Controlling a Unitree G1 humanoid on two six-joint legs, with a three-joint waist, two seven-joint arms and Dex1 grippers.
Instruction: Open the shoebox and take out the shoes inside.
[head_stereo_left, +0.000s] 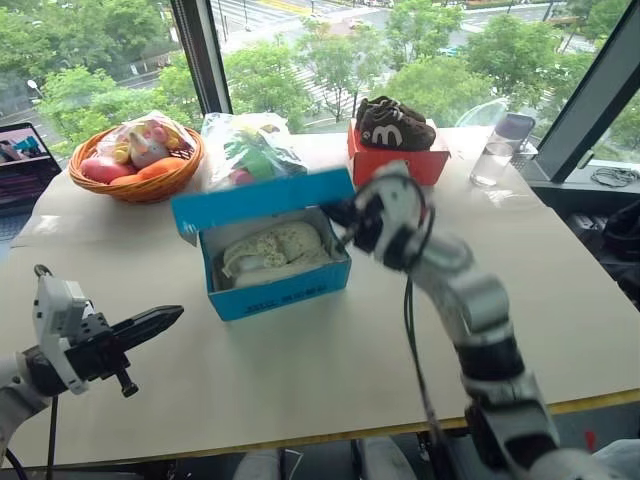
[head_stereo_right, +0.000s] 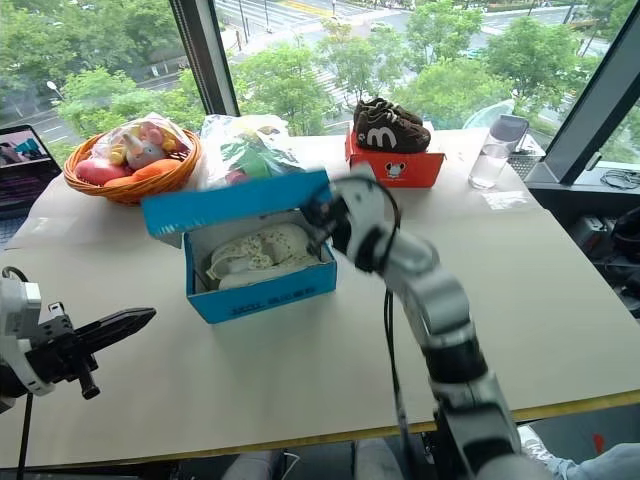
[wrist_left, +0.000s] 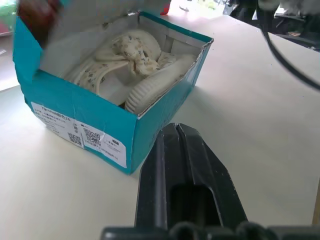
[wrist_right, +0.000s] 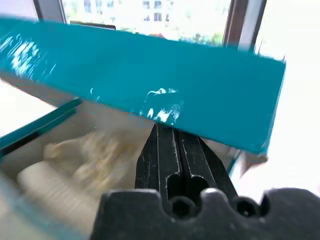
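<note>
Sunlit windows back a pale bench (head_stereo_left: 300, 380). At its centre sits the blue shoebox (head_stereo_left: 275, 292), lid (head_stereo_left: 262, 200) raised at twelve o'clock, the cream shoes (head_stereo_left: 270, 248) inside. At the box's three o'clock, the right gripper (head_stereo_left: 345, 215), jaws shut, tucks under the lid edge. At eight o'clock, the left gripper (head_stereo_left: 160, 320) hovers, jaws shut and empty.

Setting: upper-floor office or test room set up for demonstrations. Evidence: tall windows (head_stereo_left: 300, 50) with dark frames at 12 o'clock, overlooking treetops and a street far below; one large paper-covered table (head_stereo_left: 300, 380); laptop (head_stereo_left: 22, 160) at 10 o'clock; cables (head_stereo_left: 612, 177) on a ledge at 2 o'clock.
</note>
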